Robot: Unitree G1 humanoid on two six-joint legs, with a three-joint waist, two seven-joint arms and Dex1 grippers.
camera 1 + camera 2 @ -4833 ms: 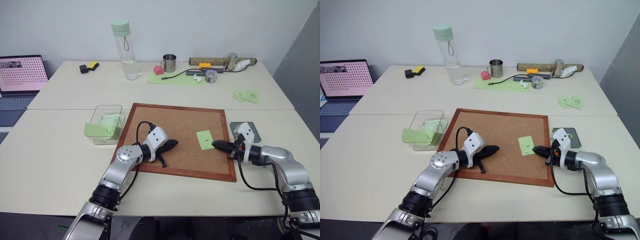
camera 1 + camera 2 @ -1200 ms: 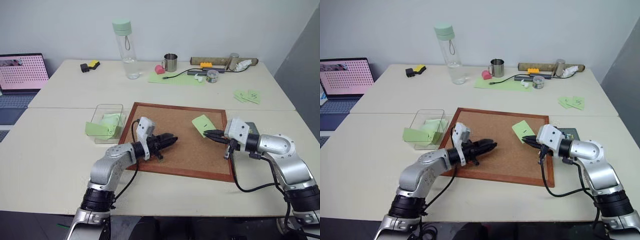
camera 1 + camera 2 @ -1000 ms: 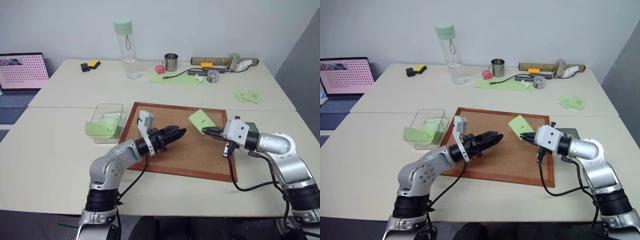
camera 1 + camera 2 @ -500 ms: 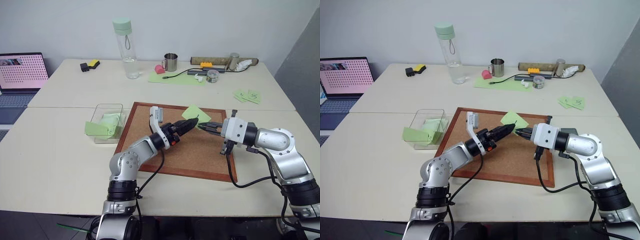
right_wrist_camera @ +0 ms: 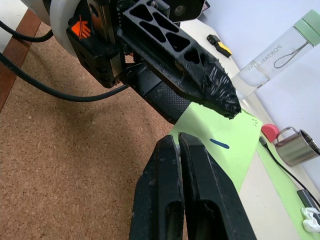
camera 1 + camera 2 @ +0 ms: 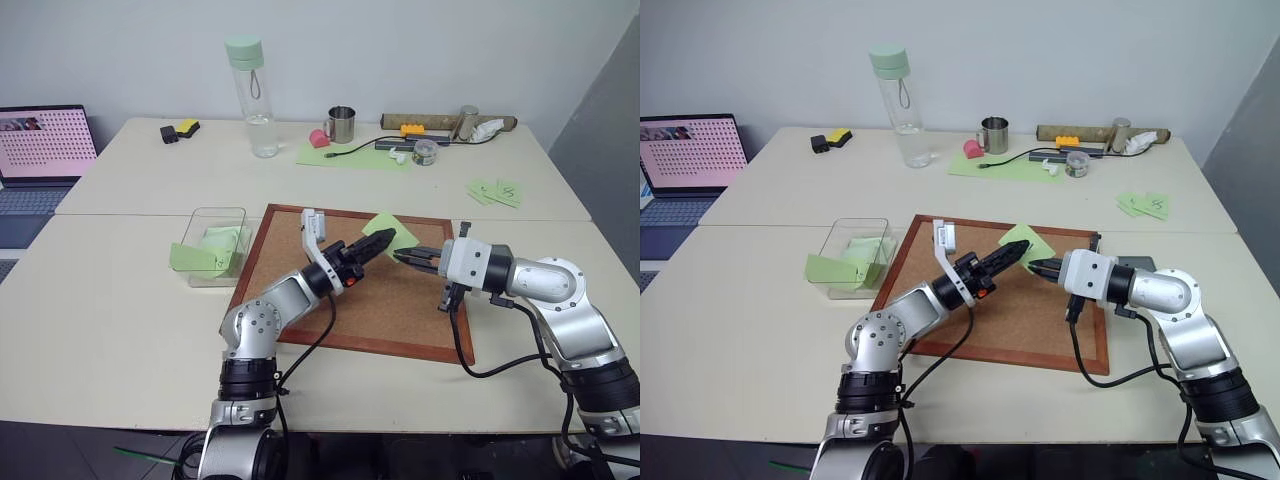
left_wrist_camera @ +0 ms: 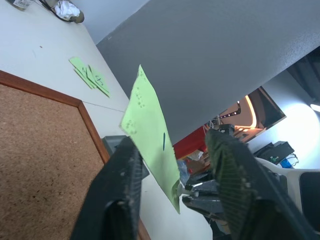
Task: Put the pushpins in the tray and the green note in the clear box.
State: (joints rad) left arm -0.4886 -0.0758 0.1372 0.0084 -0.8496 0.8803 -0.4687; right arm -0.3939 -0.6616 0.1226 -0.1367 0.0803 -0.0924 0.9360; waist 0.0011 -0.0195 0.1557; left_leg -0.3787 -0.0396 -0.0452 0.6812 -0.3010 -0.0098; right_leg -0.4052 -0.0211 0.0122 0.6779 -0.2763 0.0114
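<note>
Big corkboard (image 6: 320, 300) in the middle of the table (image 6: 100, 310), and both arms are up over its far half. The clear box (image 6: 213, 246) sits just left of the board with green slips inside and one draped over its near wall. The dark grey tray (image 6: 1137, 263) peeks out behind the right arm, just off the board's right edge. Now the action: the right gripper (image 6: 398, 256) has its jaws pressed tight together on the near edge of the green note (image 6: 390, 231), holding it in the air above the far part of the board. The left gripper (image 6: 382, 243) comes in from the left, its two fingers (image 7: 122, 187) parted and straddling the slip, one on each side; whether either pad actually touches the paper, I cannot tell. The note carries a short dark stroke on its face. Pushpins are too small to pick out here.
</note>
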